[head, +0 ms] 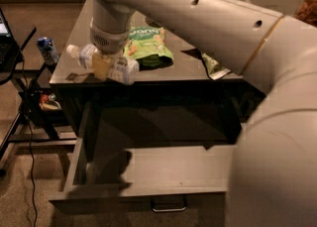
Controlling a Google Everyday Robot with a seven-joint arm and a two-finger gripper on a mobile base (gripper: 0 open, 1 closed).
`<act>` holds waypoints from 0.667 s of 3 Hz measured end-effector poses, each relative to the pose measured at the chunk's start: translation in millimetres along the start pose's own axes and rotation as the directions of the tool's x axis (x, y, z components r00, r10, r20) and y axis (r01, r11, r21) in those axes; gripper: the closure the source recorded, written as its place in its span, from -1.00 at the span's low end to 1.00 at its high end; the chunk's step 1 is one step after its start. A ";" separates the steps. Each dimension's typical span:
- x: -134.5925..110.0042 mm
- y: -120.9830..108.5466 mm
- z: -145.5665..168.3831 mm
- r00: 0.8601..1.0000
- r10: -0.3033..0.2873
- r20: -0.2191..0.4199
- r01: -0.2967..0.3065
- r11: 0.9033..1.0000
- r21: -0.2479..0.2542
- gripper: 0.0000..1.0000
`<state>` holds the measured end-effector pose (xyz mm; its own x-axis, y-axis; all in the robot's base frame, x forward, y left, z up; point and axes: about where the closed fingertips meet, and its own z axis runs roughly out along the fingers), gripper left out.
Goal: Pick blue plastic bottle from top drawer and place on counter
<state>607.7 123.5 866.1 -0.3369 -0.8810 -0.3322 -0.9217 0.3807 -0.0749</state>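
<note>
My gripper (104, 65) is shut on the blue plastic bottle (118, 68), which lies sideways in it with its white cap (73, 51) pointing left. The bottle hangs over the front left edge of the counter (193, 67), just above the surface. The top drawer (148, 171) stands pulled open below, with its small metal handle (168, 205) at the front. My big white arm (208, 18) fills the upper right of the camera view.
A green snack bag (148, 45) lies on the counter just right of the bottle. Another small packet (214, 67) lies near the counter's front edge. A small blue can (47, 50) stands on a side stand at the left. Cables run along the floor there.
</note>
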 end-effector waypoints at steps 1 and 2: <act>-1.4 -30.9 -8.4 1.000 -0.004 -0.021 0.005 0.999 0.040 1.00; 4.4 -53.3 3.2 0.999 -0.001 -0.036 0.002 0.999 0.044 1.00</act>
<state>656.0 100.1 865.6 -0.3427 -0.8908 -0.2983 -0.9131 0.3905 -0.1171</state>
